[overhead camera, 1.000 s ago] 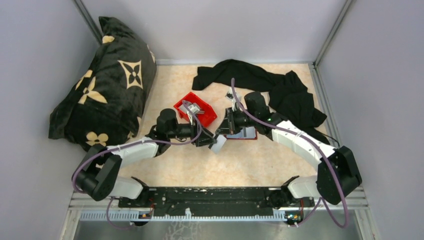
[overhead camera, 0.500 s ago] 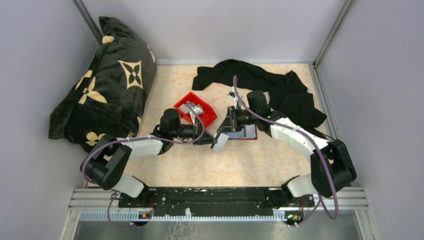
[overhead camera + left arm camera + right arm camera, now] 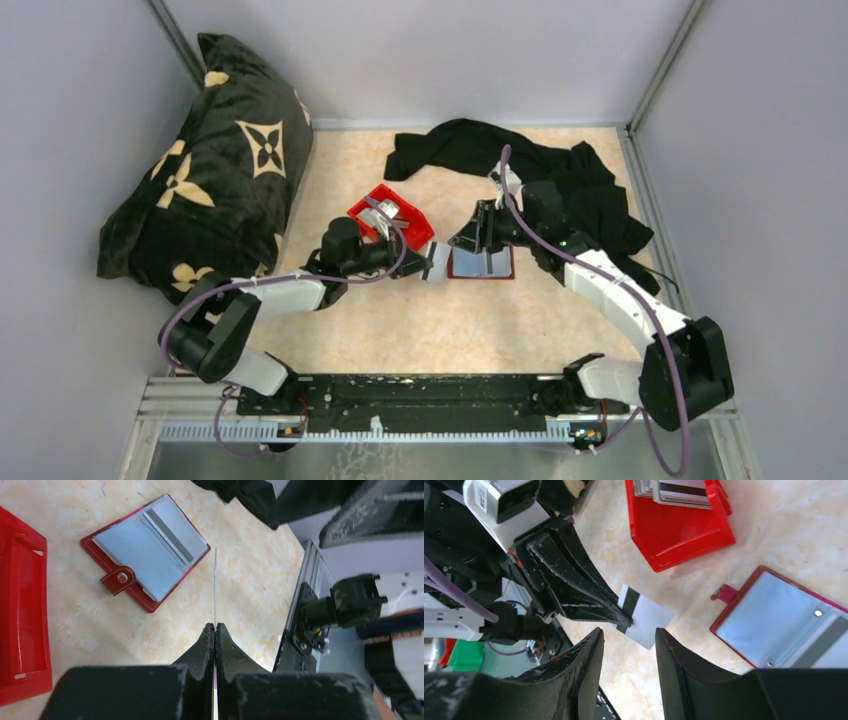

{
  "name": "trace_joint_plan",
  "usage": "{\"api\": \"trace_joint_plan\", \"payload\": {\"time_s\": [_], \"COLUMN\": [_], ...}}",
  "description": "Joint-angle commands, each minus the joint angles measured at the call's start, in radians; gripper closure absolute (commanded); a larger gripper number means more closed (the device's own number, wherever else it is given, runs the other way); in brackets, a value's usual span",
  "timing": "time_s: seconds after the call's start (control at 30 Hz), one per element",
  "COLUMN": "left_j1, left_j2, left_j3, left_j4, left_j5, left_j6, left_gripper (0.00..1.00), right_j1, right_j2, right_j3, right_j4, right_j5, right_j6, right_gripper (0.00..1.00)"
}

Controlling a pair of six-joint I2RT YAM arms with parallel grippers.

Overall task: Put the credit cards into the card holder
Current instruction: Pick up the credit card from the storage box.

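The left gripper [image 3: 215, 626] is pinching a card [image 3: 215, 587] by one end, near the holder [image 3: 145, 555], which is lying open on the table [image 3: 240, 580] with a striped card [image 3: 172, 532] in it. The right gripper [image 3: 627, 633] is hovering with jaws apart, gripping nothing. More cards [image 3: 679, 490] are sitting in the bin [image 3: 679, 530].

No words or numbers are legible; a small printed label [image 3: 479, 499] on a white arm part is too blurred to read.

Red bin [image 3: 679, 530] beside card holder [image 3: 125, 550], black cloth [image 3: 590, 200] behind, bare table [image 3: 450, 320] nearer
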Motion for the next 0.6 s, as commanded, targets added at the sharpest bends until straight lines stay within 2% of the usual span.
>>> {"api": "trace_joint_plan", "payload": {"time_s": [0.0,0.1,0.33,0.57], "left_j1": [-0.04,-0.085,-0.124,-0.125], "left_j2": [0.01,0.038,0.07,0.087], "left_j3": [0.04,0.082,0.096,0.079], "left_j4": [0.001,-0.045,-0.026,0.046], "left_j5": [-0.179,-0.262,-0.383,-0.385], "left_j6": [-0.119,-0.17,-0.348,-0.443], "left_gripper": [1.0,1.0,1.0,1.0], "right_j1": [-0.003,-0.003,-0.003,-0.003], "right_j2": [-0.067,-0.085,-0.132,-0.142], "right_j3": [-0.06,-0.111,-0.208,-0.264], "right_j4": [0.057,0.094,0.172,0.231], "right_j5": [0.124,0.146,0.208,0.235], "right_j6": [-0.009,0.015,0.065,0.104], "right_gripper": [0.57,0.56,0.57,0.57]}}
